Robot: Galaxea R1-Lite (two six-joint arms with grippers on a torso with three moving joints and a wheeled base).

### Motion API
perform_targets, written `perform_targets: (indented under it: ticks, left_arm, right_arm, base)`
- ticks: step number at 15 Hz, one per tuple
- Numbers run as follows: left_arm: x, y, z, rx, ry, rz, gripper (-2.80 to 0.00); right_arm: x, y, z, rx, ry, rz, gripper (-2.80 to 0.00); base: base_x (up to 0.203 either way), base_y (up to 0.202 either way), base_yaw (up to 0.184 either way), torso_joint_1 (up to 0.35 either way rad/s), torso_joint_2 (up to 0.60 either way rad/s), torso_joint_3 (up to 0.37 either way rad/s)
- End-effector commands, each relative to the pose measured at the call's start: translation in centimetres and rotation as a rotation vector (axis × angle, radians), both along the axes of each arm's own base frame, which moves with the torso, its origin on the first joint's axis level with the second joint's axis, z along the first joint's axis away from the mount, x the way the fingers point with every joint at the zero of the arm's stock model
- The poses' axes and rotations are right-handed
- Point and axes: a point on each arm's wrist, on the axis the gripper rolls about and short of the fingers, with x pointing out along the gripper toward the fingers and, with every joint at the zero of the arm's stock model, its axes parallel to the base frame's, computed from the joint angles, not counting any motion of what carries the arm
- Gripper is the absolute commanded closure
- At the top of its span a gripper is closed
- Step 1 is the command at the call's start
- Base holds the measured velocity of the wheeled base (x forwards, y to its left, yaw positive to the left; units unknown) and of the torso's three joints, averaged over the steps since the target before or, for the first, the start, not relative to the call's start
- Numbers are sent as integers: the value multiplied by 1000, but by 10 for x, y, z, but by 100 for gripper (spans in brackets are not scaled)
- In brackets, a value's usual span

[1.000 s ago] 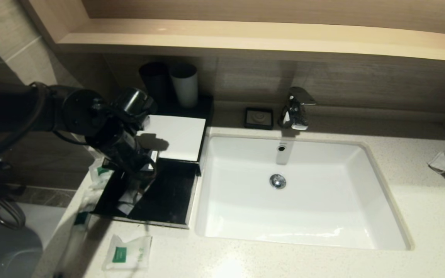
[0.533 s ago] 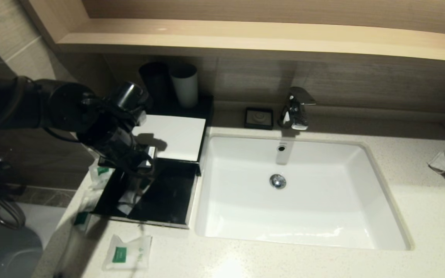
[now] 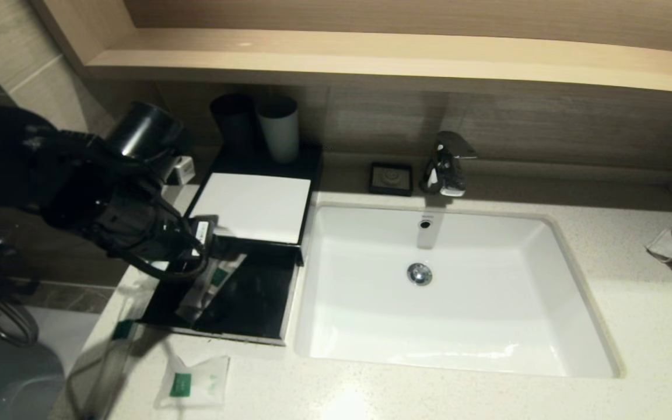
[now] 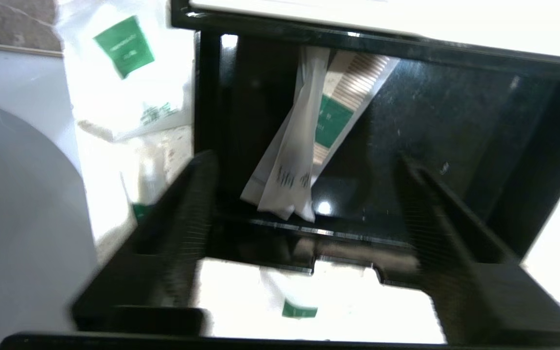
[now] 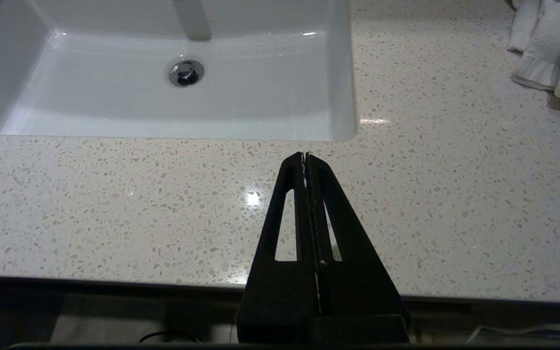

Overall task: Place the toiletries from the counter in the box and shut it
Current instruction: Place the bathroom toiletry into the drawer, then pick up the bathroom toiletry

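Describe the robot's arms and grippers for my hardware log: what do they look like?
Left arm: black, bulky rounded joints, looped black cables, small white label. Left gripper: two long matte-black fingers with ribbed inner faces. Right gripper: black tapered fingers with slotted cut-outs.

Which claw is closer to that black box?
Left. The left claw hangs open right above the black box. The right claw is shut, over the counter before the sink.

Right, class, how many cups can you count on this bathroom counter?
2. A dark cup and a white cup stand side by side at the back, behind the box's white lid, left of the tap. The left arm hides some counter, so another could be hidden.
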Motion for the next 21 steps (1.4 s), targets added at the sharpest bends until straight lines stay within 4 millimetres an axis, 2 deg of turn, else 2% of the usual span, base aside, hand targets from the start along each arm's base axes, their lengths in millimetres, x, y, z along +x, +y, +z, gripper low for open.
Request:
perform_targets:
  ticks: [1,4,7,12,15,17,21]
  left_arm:
    - [-23,9,18,-24,-60,2,0]
    - [-49,19,28,-39,-100,2,0]
    - [-68,28,23,-37,-93,2,0]
    - [-76,38,13,-23,-63,37,0]
    - [-84,41,-1,-6,-19,39,0]
    - [-72,46,-6,-3,-8,80,0]
    - [-20,58,-5,-18,-37,181,0]
  right_arm:
    - [0,0,0,0,0,0,0]
    - [0,0,0,0,0,0,0]
    - [0,0,0,0,0,0,0]
    - [0,0,0,0,0,0,0]
    - [0,0,0,0,0,0,0]
    - [0,0,0,0,0,0,0]
    - [0,0,0,0,0,-1,0]
  base:
    - [0,0,0,0,0,0]
    - [0,0,0,0,0,0]
    - [0,0,0,0,0,0]
    - [0,0,0,0,0,0]
    - [0,0,0,0,0,0]
    - [0,0,0,0,0,0]
    - [0,0,0,0,0,0]
